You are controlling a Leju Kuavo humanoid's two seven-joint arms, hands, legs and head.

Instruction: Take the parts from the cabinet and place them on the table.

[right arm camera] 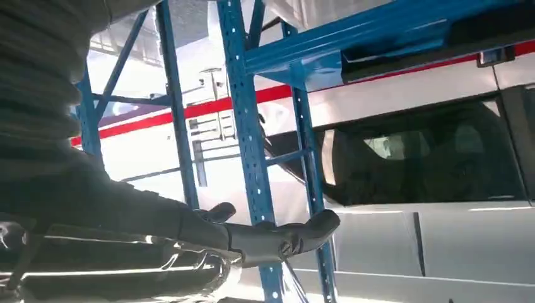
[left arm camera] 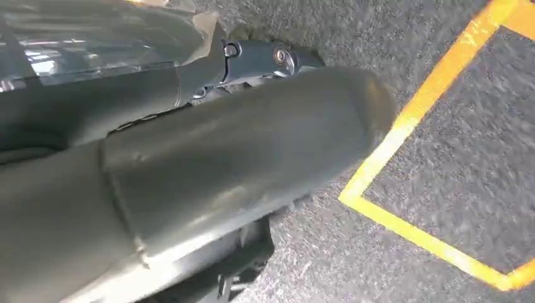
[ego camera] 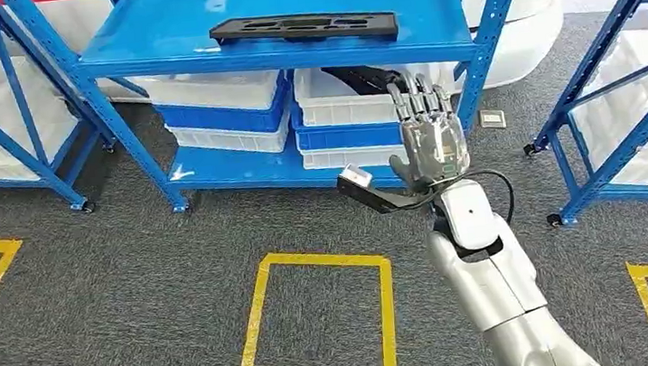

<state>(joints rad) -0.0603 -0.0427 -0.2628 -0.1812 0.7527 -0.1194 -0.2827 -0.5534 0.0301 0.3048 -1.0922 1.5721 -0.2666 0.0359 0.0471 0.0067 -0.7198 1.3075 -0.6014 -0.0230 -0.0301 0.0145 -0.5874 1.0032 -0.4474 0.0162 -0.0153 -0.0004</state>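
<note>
We raise our right hand (ego camera: 429,140), fingers spread and holding nothing, before the blue steel cabinet (ego camera: 288,46). The long black moulded plastic part (ego camera: 304,28) lies on the shelf above and left of it, well apart. Our judgement: lift higher, then close squarely across its middle. Our left hand's (left arm camera: 189,177) state we cannot tell.

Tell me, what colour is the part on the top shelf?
Black part, clearest in the head view.
</note>
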